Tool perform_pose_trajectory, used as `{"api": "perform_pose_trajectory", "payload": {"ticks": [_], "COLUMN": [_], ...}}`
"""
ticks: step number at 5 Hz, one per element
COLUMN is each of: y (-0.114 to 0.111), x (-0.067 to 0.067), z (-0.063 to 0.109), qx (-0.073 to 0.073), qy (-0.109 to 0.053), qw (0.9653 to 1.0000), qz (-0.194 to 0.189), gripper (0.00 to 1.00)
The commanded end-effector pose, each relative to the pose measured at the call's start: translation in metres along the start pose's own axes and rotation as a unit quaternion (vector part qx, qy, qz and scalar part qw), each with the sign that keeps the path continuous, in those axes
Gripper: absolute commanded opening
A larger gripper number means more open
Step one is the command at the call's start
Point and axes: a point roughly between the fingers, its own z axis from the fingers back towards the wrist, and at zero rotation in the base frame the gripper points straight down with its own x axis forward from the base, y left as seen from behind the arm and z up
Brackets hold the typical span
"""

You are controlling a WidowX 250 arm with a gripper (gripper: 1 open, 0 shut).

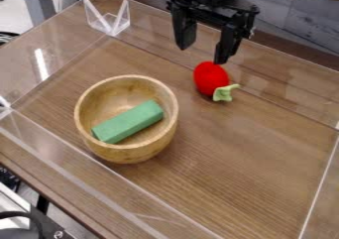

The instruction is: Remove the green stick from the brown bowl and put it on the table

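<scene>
Inside, against its lower floor, the round light-brown wooden bowl with a thick rim is holding the flat rectangular mint-green block, which is lying at a slant. Nearby, a red strawberry-like toy with a green stem is resting on the brown wood-grain tabletop, outside the bowl and apart from it. Above the toy, the black claw is hovering with its fingers spread, gripping nothing. Behind, a small clear container is standing near the far edge.
</scene>
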Motion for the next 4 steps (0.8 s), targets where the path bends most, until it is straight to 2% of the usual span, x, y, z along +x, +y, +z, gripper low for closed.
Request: {"api": "perform_pose_trajectory", "payload": {"ticks": [1,2,4], "y": [0.005,0.021,0.057], "x": [-0.009,-0.026,-0.052], "z": [-0.005,-0.017,-0.041], "qx": [0.000,0.005,0.015], "qy": [0.010,0.013,-0.019], "qw": [0.9988,0.9952,0.9947], "qz": [-0.047,-0.096,-0.100], "gripper": [1.00,1.00,1.00]}}
